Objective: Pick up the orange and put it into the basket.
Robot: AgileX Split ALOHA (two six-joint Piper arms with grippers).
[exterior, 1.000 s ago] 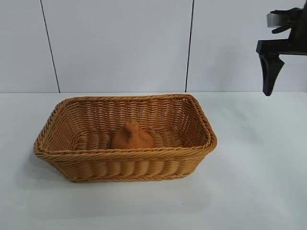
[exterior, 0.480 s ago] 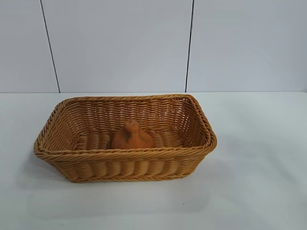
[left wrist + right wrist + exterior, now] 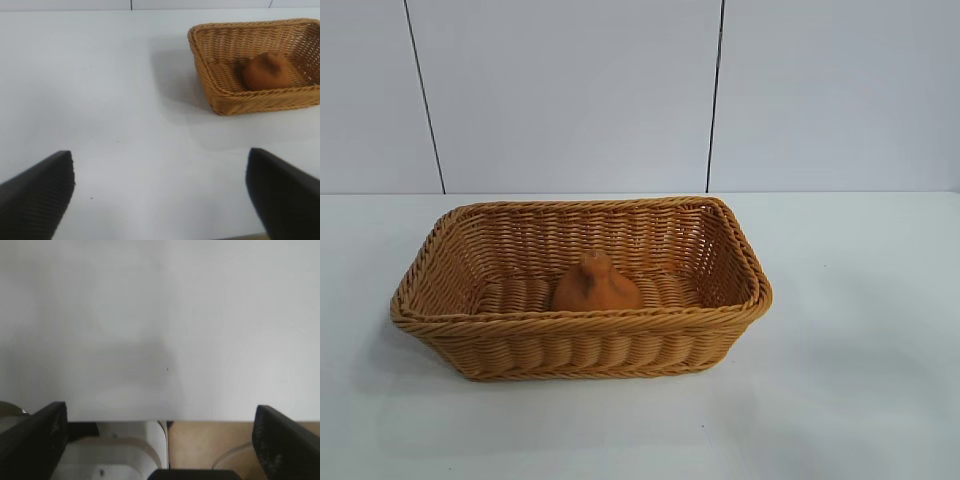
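The orange point(image 3: 596, 284) rests knob-up on the floor of the basket point(image 3: 725, 215), free of any grip. The right arm, visible at the exterior view's edge a second ago, has left that view; placement looks complete. Right tool point(image 3: 160, 440): fingers wide apart, empty, over bare tabletop point(image 3: 160, 315). Left tool point(image 3: 160, 200): wide apart, empty, parked well clear.
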